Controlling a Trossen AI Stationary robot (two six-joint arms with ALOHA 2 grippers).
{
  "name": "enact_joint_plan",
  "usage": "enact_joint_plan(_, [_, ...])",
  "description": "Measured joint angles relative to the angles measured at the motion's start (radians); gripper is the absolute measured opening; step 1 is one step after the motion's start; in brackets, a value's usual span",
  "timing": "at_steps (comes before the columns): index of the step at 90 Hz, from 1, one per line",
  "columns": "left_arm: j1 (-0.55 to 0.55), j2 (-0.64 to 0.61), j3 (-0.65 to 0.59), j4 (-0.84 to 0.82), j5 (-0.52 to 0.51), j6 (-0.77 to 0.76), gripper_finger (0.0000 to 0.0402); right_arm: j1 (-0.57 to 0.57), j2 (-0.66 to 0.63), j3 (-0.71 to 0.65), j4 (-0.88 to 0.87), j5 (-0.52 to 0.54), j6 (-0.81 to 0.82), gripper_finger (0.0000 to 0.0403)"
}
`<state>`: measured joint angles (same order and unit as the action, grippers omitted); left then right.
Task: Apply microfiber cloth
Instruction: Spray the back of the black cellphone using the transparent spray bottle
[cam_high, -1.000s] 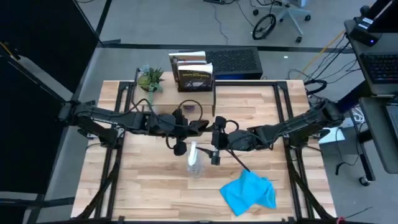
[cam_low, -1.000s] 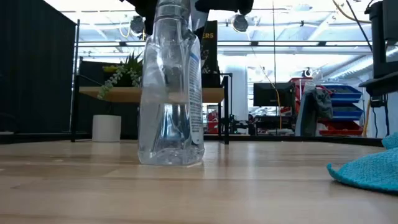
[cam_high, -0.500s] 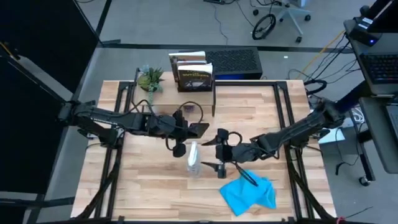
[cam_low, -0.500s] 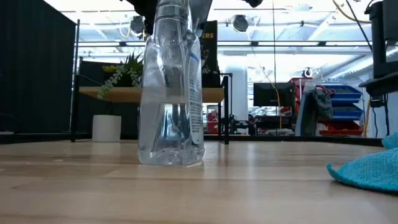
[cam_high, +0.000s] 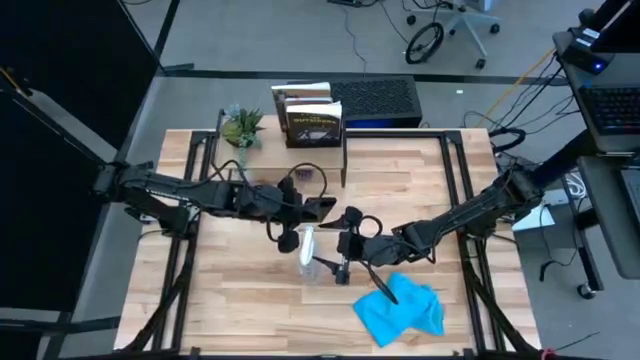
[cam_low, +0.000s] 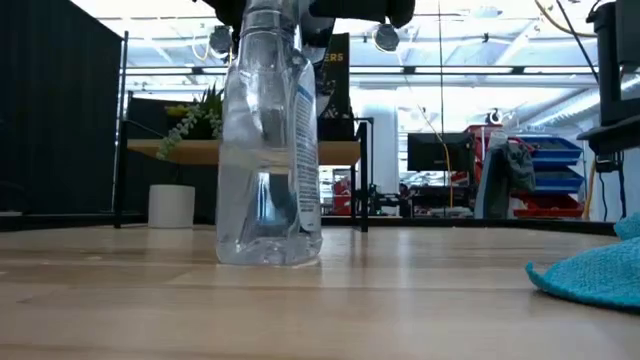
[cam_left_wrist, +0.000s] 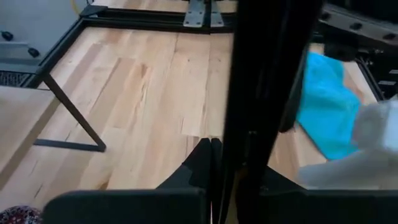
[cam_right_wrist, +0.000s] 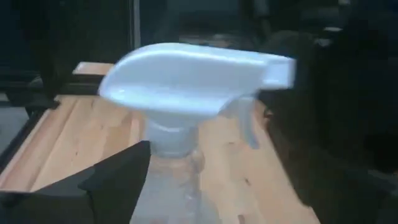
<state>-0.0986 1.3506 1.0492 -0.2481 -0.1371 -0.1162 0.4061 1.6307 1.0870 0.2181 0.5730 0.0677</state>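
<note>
Microfiber cloth (cam_high: 402, 309) flat on worktop (cam_high: 230, 290), crumpled, just beyond right hand (cam_high: 340, 268) toward near-right corner. Right hand fingers apart around spray bottle (cam_high: 311, 256) neck. Left hand (cam_high: 312, 208) farther off, fingers unreadable. Right arm nearer cloth.

Grey floor (cam_high: 250, 40), office chair (cam_high: 462, 22), black curtain (cam_low: 55, 120).

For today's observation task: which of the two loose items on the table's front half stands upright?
The clear spray bottle stands upright; the turquoise microfiber cloth lies crumpled flat.
</note>
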Motion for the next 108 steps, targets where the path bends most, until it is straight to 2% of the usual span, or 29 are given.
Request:
enact_joint_plan(13, [0.000,0.000,0.000,0.002,0.001,0.000,0.0006,0.010,0.007,0.000,0.033,0.001,-0.011,0.0388])
enact_joint_plan(36, [0.000,0.000,0.000,0.003,0.003,-0.001,0.0006,-0.008,0.055,0.000,0.175,-0.002,-0.051,0.0387])
enact_joint_plan(62, [0.000,0.000,0.000,0.006,0.003,-0.002,0.0006,-0.008,0.057,0.000,0.206,0.005,-0.037,0.0383])
enact_joint_plan(94, [0.000,0.001,0.000,0.024,0.003,-0.002,0.0006,-0.013,0.093,0.000,0.236,0.004,-0.026,0.0326])
enact_joint_plan(108, [0.000,0.001,0.000,0.025,0.003,-0.001,0.0006,-0.013,0.098,0.000,0.240,0.002,-0.025,0.0282])
